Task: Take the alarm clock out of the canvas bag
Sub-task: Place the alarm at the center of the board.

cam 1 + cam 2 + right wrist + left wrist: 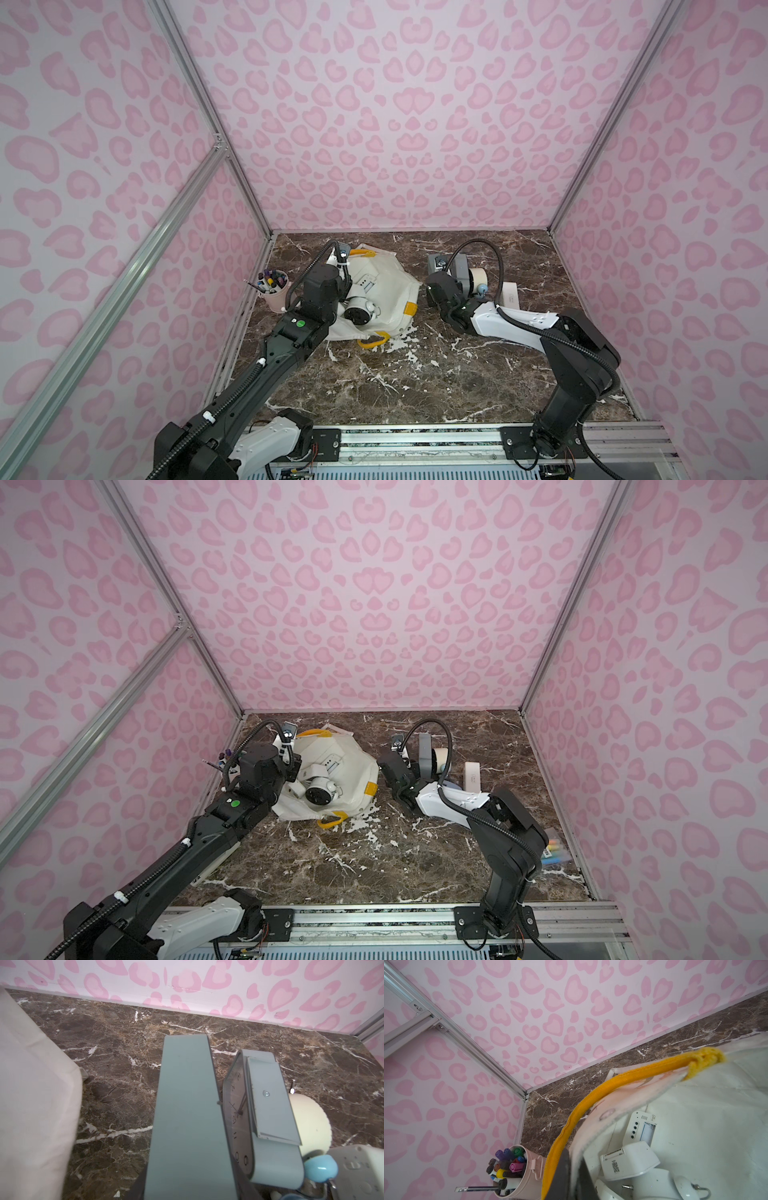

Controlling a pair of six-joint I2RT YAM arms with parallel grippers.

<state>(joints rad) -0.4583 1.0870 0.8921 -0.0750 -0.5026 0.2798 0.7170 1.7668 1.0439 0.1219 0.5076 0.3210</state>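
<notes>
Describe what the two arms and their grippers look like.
Both mix black joint housings with glossy white shells. The left arm carries a round green sticker near its wrist, and black ribbed cable conduit runs along it under white ties. The right arm has the same conduit. The left gripper shows dark grey fingers.

In both top views the black left arm (291, 332) covers the left part of the off-white canvas bag (390, 282). In the left wrist view the round white twin-bell alarm clock (654, 1182) is cut by the edge. The tall grey-blue slab (185, 1118) hides the right gripper (191, 1186); perhaps it grips the slab, this is not clear.
</notes>
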